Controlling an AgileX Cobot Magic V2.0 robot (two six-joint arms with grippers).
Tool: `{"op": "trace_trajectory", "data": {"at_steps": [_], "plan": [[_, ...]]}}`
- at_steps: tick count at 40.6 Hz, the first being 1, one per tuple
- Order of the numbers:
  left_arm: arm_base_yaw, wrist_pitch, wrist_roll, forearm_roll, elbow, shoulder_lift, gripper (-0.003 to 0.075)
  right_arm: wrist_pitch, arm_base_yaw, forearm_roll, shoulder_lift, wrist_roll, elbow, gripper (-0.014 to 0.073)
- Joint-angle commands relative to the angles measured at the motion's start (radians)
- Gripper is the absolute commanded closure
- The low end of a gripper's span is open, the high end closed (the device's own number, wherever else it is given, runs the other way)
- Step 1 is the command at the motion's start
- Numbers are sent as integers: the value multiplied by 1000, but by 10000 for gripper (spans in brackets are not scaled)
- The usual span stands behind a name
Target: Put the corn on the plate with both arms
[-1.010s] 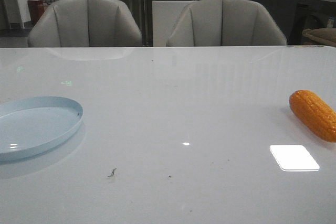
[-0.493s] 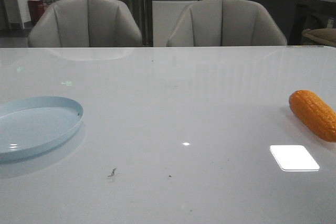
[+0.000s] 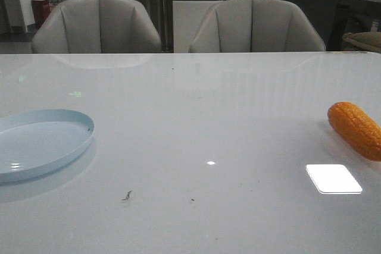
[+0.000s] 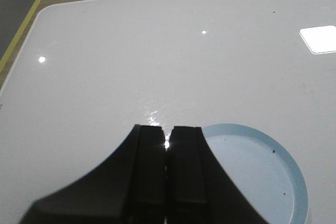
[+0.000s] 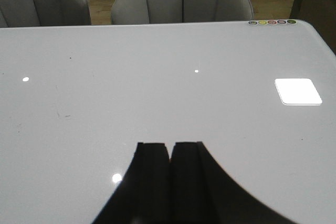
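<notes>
The orange corn (image 3: 356, 129) lies on the white table at the far right edge of the front view. The pale blue plate (image 3: 36, 144) sits at the left edge of the table, empty. It also shows in the left wrist view (image 4: 262, 171), right beside my left gripper (image 4: 166, 129), which is shut and empty above the table. My right gripper (image 5: 170, 145) is shut and empty above bare table; the corn is out of its view. Neither arm shows in the front view.
The white glossy table (image 3: 196, 123) carries a bright rectangular light reflection (image 3: 333, 178) near the corn. Two grey chairs (image 3: 98, 25) (image 3: 256, 25) stand behind the far edge. Small dark specks (image 3: 127, 195) lie near the front.
</notes>
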Motion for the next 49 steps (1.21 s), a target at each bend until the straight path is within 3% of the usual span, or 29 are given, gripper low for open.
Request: {"op": "trace_trajectory", "data": {"at_steps": [1, 4, 9, 12, 15, 26, 35, 43, 49], "plan": [[2, -72, 0, -10, -33, -7, 549, -73, -6, -7, -1, -2, -31, 530], [2, -65, 0, -10, -33, -7, 409, -72, -6, -8, -1, -3, -31, 456], [2, -65, 0, -34, -33, -7, 229, -47, -6, -9, -1, -5, -31, 221], [2, -62, 0, -78, -33, -7, 218, -24, -6, -9, -1, -5, -31, 102], [2, -27, 0, -132, -33, -7, 223, -1, -6, -9, -1, -5, -31, 41], [35, 74, -22, -149, -123, 101, 223, 82, -6, -8, -1, -5, -31, 41], [140, 250, -43, -151, -319, 349, 223, 105, -6, -8, -1, -5, -31, 41], [150, 460, -43, -166, -476, 577, 223, 105, -6, -8, -1, -5, -31, 41], [150, 503, -39, -175, -524, 701, 223, 105, -6, -8, -1, -5, -31, 41]]}}
